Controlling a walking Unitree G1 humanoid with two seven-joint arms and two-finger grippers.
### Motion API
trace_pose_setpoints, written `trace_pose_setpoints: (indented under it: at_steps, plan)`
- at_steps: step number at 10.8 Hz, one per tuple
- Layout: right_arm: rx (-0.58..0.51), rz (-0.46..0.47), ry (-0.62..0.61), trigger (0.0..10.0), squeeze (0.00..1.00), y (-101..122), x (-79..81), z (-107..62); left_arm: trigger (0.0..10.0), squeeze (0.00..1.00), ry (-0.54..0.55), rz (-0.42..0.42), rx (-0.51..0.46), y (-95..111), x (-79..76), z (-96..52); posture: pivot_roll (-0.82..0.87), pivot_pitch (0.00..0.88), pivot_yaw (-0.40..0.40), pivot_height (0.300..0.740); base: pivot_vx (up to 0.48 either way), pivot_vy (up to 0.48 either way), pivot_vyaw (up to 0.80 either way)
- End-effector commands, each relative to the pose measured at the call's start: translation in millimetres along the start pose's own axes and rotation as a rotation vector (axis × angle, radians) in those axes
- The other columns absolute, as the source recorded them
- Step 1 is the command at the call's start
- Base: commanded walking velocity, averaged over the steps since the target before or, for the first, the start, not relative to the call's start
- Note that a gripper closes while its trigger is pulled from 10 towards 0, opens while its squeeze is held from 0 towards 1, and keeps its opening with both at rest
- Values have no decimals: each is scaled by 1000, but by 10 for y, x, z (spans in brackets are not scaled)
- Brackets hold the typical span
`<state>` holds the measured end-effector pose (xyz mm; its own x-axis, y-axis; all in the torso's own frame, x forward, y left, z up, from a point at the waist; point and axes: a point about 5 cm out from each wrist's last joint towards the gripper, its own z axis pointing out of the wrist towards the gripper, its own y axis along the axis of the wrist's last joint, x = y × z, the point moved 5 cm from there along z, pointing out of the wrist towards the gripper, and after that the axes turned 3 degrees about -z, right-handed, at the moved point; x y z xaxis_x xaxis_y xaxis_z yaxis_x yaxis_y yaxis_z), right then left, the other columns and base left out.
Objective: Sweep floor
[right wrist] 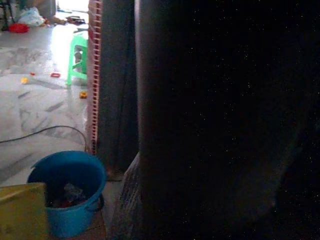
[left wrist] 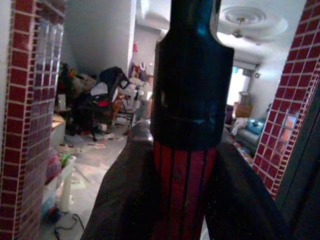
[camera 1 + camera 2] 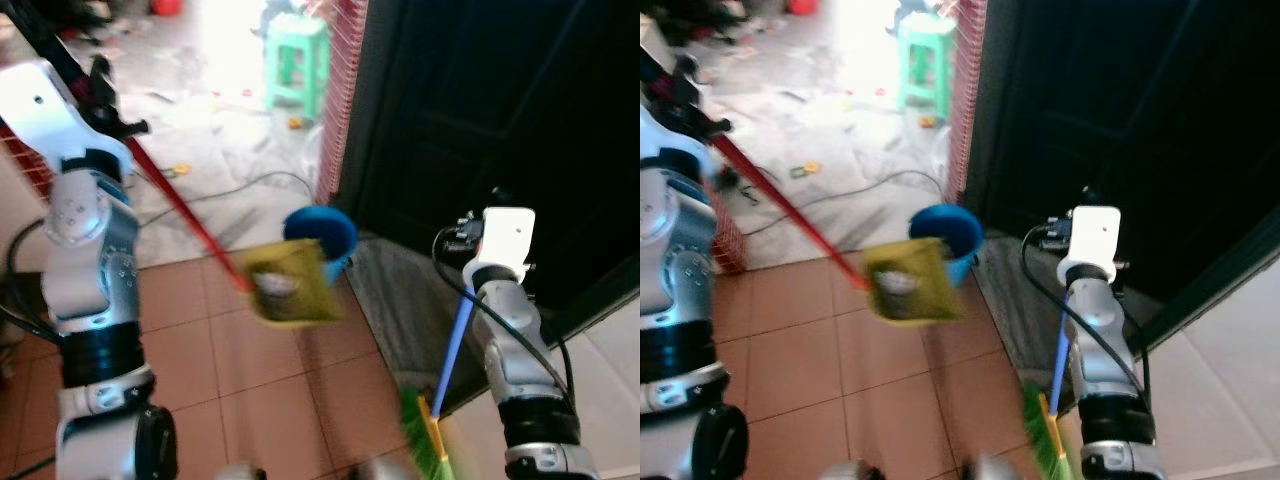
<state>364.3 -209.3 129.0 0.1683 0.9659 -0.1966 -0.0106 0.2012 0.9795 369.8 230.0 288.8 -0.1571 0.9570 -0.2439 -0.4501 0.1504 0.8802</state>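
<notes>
left gripper (image 2: 185, 165) clamped on the red-handled dustpan (image 3: 290, 283) beside the blue bucket (image 3: 325, 235); tilting could spill litter; right gripper holding the blue-handled broom.

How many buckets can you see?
1. The blue bucket sits on the floor by the dark door, just behind the yellow dustpan. Others may be hidden in the clutter farther back.

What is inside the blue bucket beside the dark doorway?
The blue bucket holds some dark rubbish with a pale scrap. The yellow dustpan and the bucket's wall hide the rest.
</notes>
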Motion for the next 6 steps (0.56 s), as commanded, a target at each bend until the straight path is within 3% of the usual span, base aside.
trace_pose_setpoints:
  at_steps: [1, 6]
  plan:
    - [-5, -10, -14, 10000, 0, 0, -65, -10, 10000, 0, -35, -49, -88, 205, -143, 25, -58, 30, -12, 740, 439, 0, 0]
    - [-1, -8, -1, 10000, 0, -5, -43, 0, 10000, 0, -38, -31, -98, 211, -158, 57, -59, 29, -14, 740, 439, 0, 0]
